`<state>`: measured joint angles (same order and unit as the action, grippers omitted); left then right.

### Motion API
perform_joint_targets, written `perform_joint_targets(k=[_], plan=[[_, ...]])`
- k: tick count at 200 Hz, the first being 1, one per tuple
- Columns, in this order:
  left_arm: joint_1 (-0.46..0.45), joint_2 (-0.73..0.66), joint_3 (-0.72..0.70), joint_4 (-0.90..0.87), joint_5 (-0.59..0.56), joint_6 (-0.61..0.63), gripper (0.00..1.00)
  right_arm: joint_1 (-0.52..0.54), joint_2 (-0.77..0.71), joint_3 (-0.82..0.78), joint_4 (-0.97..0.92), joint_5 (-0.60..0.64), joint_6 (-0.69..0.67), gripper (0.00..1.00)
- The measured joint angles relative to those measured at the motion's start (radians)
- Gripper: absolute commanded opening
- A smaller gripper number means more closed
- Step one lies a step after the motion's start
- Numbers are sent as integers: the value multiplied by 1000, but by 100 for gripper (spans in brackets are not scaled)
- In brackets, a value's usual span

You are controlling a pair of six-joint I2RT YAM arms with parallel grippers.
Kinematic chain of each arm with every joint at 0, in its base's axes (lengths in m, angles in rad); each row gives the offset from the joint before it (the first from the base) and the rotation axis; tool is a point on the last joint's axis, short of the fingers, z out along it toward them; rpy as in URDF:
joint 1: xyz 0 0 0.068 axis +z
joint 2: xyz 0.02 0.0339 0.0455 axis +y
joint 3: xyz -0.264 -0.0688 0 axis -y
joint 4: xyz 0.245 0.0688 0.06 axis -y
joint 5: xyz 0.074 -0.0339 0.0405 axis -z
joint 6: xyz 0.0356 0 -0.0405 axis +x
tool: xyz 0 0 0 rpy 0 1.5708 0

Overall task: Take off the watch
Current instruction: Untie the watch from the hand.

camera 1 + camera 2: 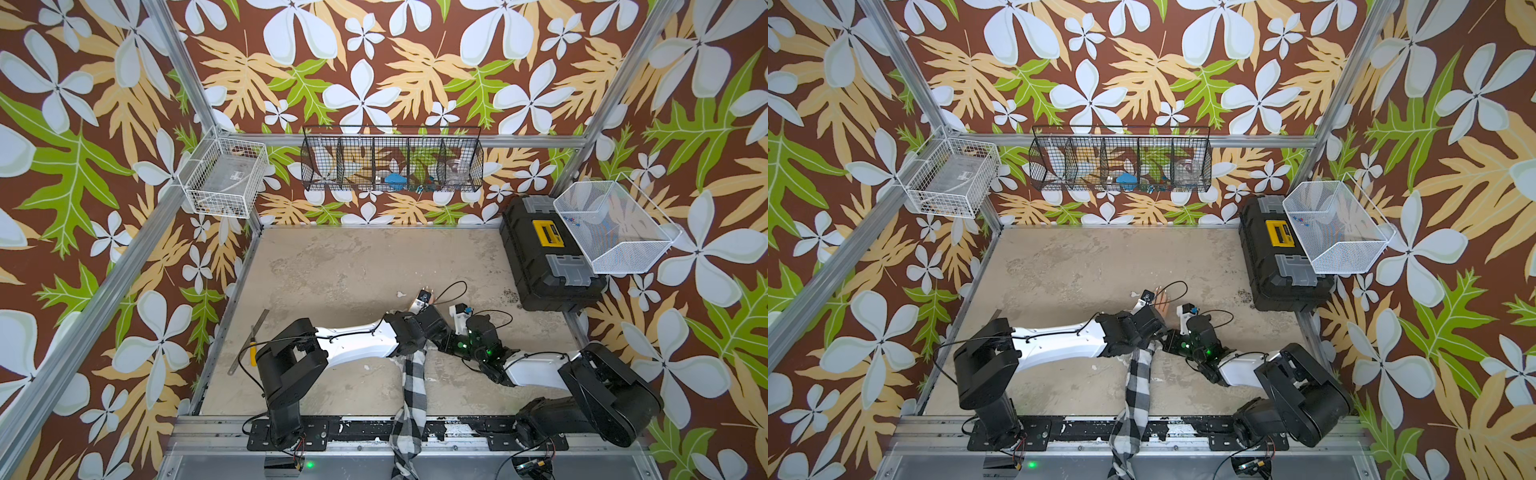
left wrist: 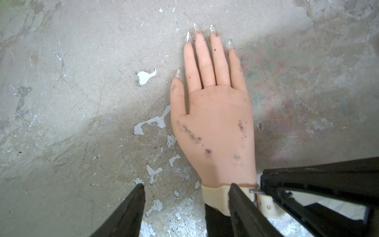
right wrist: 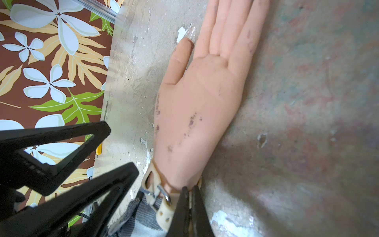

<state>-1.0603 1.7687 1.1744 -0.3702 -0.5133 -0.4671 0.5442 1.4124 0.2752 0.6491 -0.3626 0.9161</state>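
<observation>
R gripper (image 3: 190,187) pinched tight on watch (image 3: 164,215) strap, prob. to unthread it; L gripper (image 2: 186,184) half-open, empty, one finger over strap, prob. bracing.

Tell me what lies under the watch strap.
The watch strap wraps the mannequin hand at the wrist, and skin shows through a gap in the strap. A checked cloth starts just on the near side of it. The wrist's underside and the watch face are hidden.
</observation>
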Motion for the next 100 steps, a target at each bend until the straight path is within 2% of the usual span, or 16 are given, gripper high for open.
perform_joint_targets(k=[82, 100], plan=[[51, -52, -83, 69, 95, -56, 68, 0, -84, 59, -66, -8, -6, 0], [69, -60, -117, 84, 114, -67, 68, 0, -96, 86, -104, -18, -14, 6]])
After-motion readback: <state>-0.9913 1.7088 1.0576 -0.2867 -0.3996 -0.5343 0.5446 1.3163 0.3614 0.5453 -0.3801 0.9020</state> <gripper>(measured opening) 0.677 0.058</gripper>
